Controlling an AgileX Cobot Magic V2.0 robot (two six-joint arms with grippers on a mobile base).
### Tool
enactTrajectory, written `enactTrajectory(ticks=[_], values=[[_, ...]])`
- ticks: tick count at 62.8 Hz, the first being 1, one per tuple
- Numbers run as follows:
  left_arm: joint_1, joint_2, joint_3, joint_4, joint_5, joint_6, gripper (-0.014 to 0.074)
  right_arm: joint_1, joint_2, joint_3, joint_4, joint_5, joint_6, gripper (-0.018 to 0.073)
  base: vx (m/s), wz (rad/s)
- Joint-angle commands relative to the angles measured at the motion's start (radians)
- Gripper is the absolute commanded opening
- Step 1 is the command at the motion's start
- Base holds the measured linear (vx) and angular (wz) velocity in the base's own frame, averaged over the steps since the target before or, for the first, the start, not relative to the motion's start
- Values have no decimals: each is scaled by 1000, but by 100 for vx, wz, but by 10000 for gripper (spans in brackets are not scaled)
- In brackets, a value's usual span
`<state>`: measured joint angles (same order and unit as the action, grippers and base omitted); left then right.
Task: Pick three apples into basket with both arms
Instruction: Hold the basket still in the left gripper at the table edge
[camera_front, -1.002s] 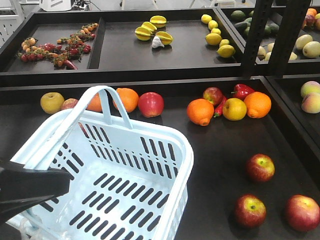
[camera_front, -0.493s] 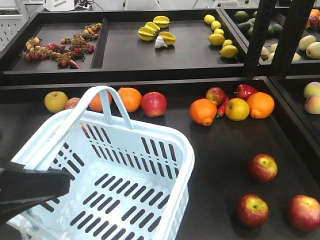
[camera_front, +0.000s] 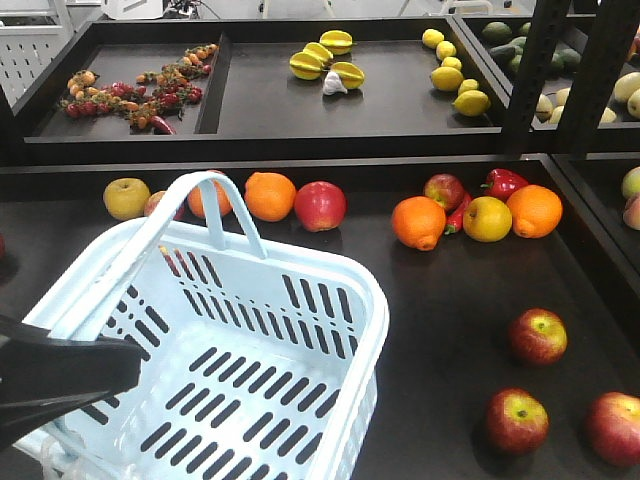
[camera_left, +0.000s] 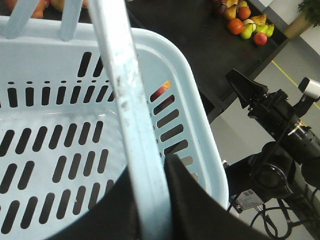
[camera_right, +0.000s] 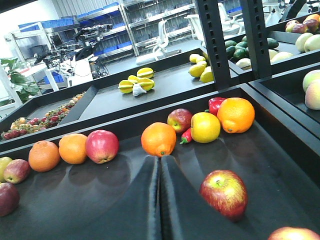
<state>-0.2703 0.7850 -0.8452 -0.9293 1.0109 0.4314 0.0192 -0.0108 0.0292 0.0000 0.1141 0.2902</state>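
Basket (camera_front: 372, 330) handle is pinched in left gripper (camera_left: 150, 220). Right gripper (camera_right: 160, 190) is pressed together, empty (one apple (camera_right: 223, 193) near it). Several apples (camera_front: 517, 420) are noted on black tray (camera_front: 440, 300).

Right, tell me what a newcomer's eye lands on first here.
The pale blue basket fills the lower left of the front view, empty, its hoop handle gripped by the left pincer. Three red apples lie apart on the black shelf at lower right, and the right pincer, shut, hovers beside one.
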Motion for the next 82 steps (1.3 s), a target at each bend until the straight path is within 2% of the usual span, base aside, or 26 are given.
enactTrajectory(ticks=[1,82], values=[[-2,-8,-32,-75,-47,3,-7,-8,-11,13,-6,-70,-5,-4,0,0],[-2,-8,-32,-75,-47,3,-7,-8,-11,13,-6,-70,-5,-4,-1,1]])
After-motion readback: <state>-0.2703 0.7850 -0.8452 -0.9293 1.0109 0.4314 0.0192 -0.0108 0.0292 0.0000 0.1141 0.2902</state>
